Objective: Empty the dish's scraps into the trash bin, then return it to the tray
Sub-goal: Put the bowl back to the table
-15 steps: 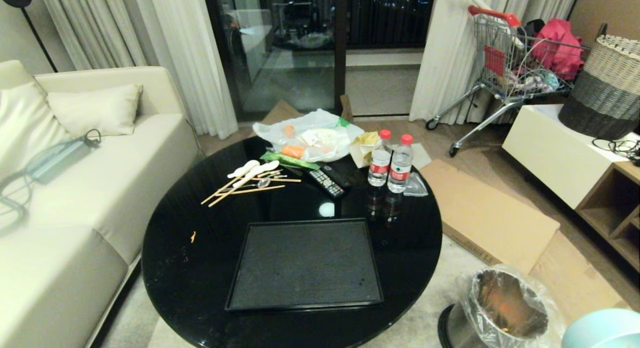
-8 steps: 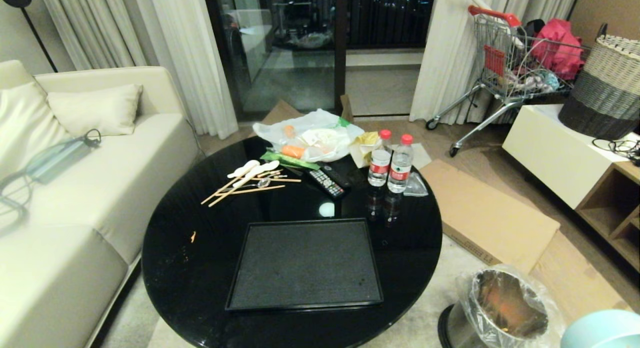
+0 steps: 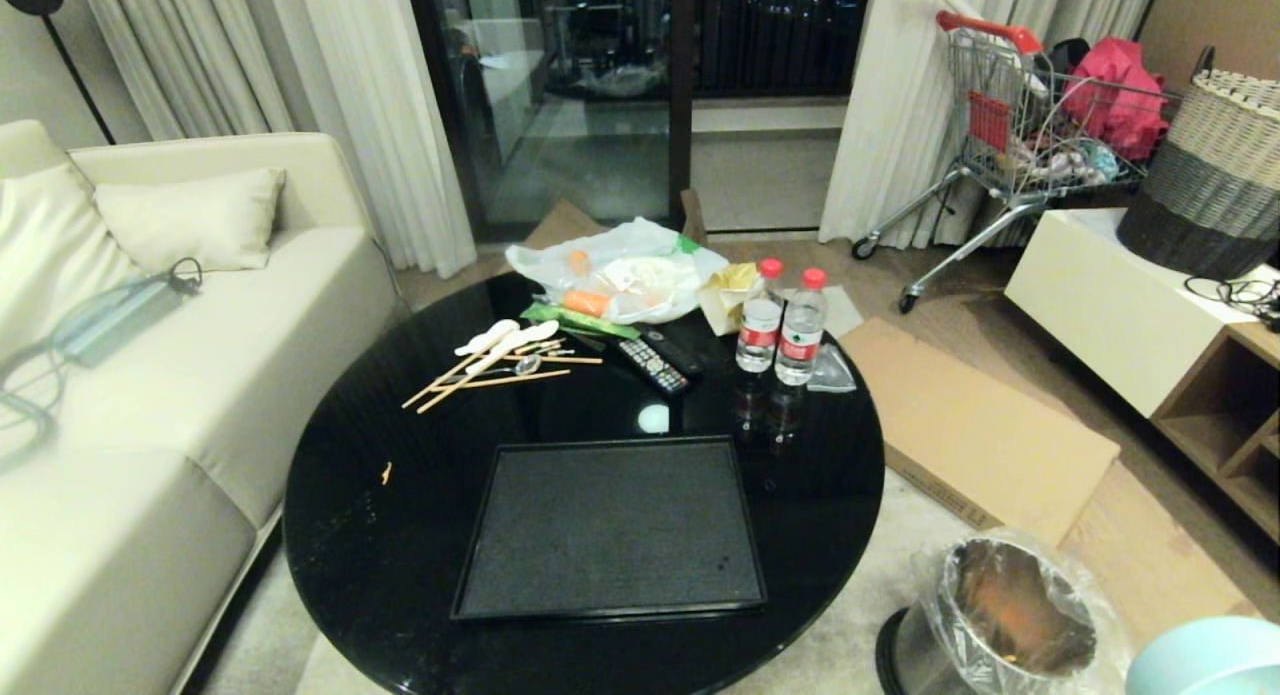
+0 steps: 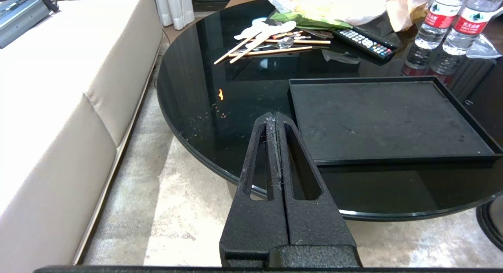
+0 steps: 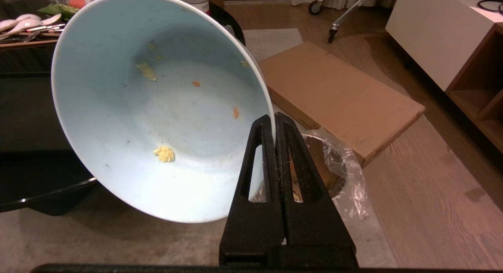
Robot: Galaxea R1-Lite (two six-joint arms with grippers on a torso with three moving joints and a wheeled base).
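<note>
So my right gripper (image 5: 274, 120) was pinched tight on the rim of the small round pale-blue bowl (image 5: 157, 108), tipped beside the shiny metal bin with the crinkly plastic liner (image 3: 1010, 615). A few yellow and orange scraps (image 5: 164, 153) clung inside. It looked stiff, smooth, probably slippery and chippable, so the rim seemed the only handhold. My left gripper (image 4: 275, 118) sat closed near the tabletop (image 4: 243, 92).
</note>
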